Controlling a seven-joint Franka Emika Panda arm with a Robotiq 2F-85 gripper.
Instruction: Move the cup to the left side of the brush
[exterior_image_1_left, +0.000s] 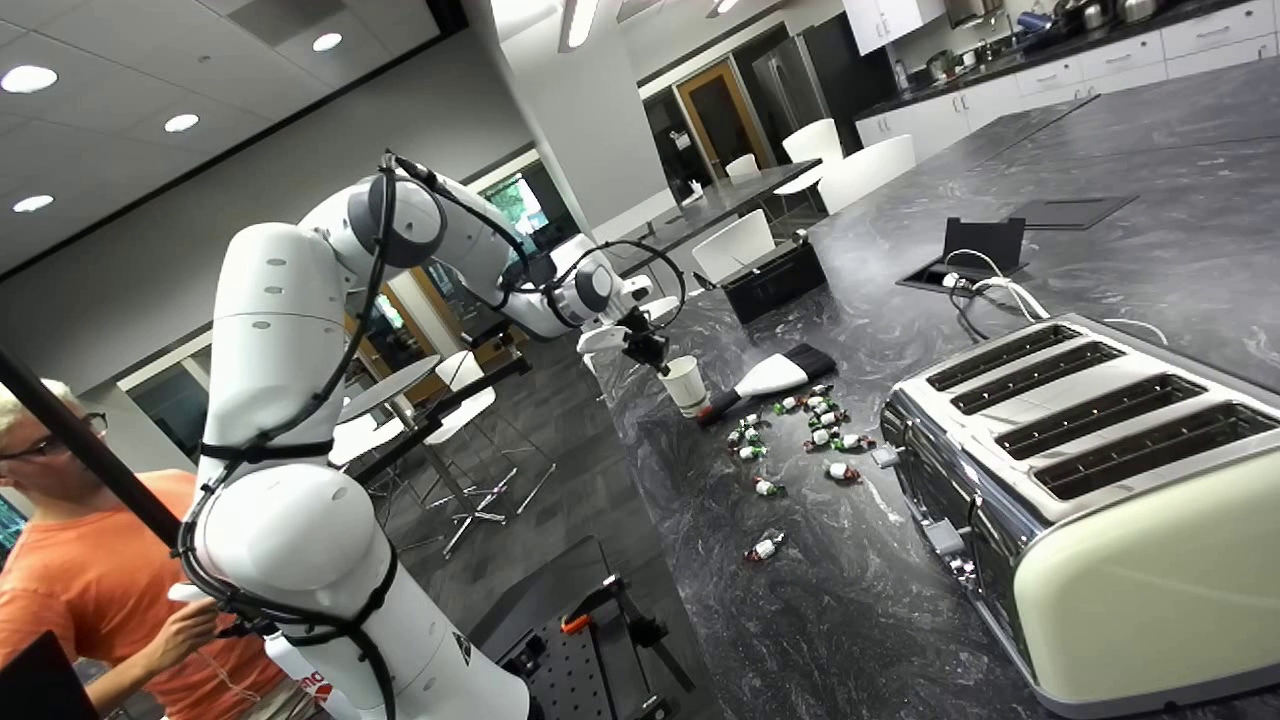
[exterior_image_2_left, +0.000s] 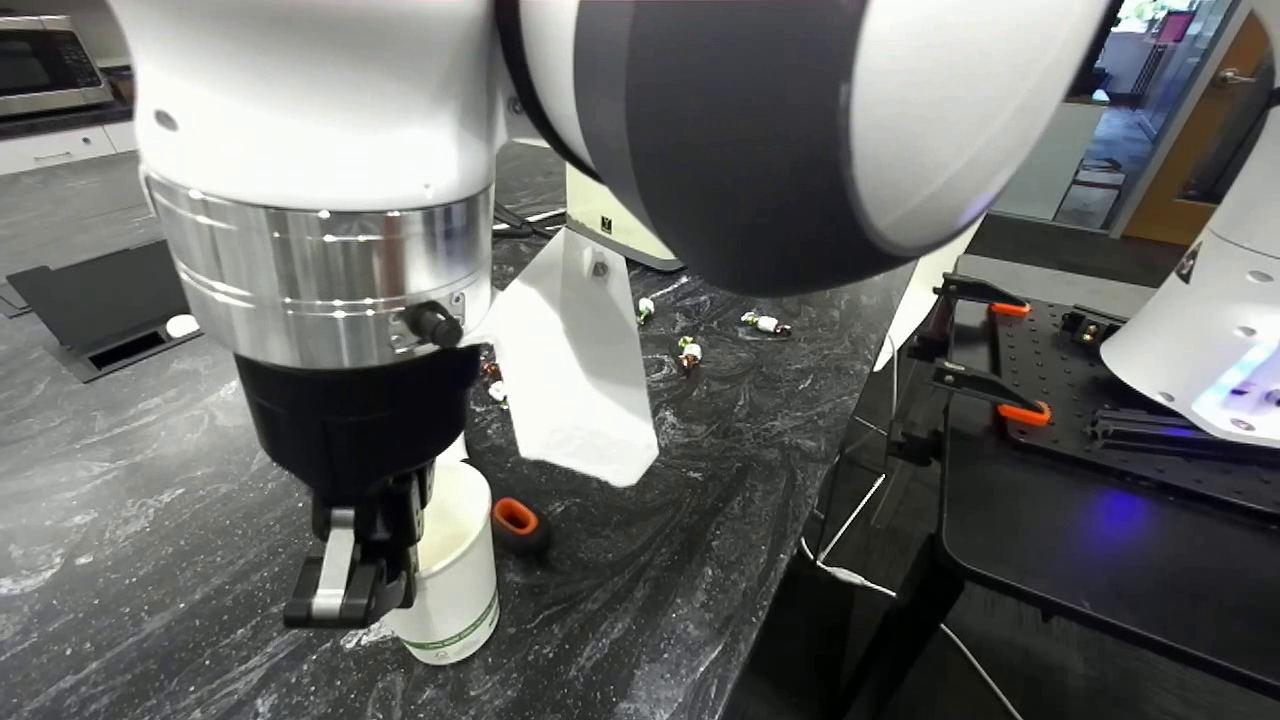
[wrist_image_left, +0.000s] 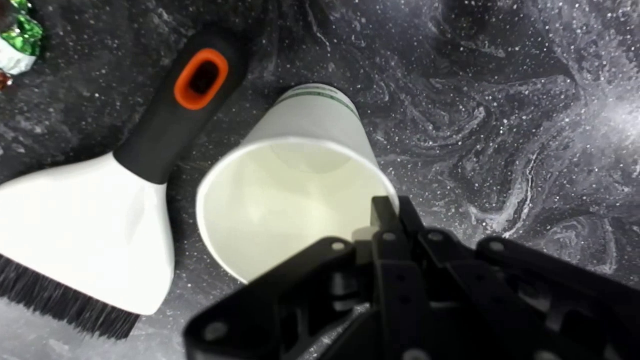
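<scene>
In the wrist view the fingers (wrist_image_left: 384, 215) of the gripper (wrist_image_left: 396, 206) are drawn nearly together over the rim of the cup (wrist_image_left: 295, 185), one inside the wall and one outside, pinching it on the side away from the brush (wrist_image_left: 125, 182). The cup is mouth up just beside the brush's dark handle, to its right in that view, with a strip of counter (wrist_image_left: 450, 125) visible between them; whether its base touches the counter, I cannot tell. It is plain white and round, narrowing toward the base, pale cream within, with a thin lip and a green band near the bottom. The brush lies flat, its white head ending in dark bristles, its handle pierced by an orange-lined hole. In an exterior view, wrapped sweets (exterior_image_1_left: 822, 437) lie scattered near the brush, a cream toaster (exterior_image_1_left: 1100, 530) stands farther from the brush, past them, and a black box (exterior_image_1_left: 775, 285) stands across the brush from the sweets.
</scene>
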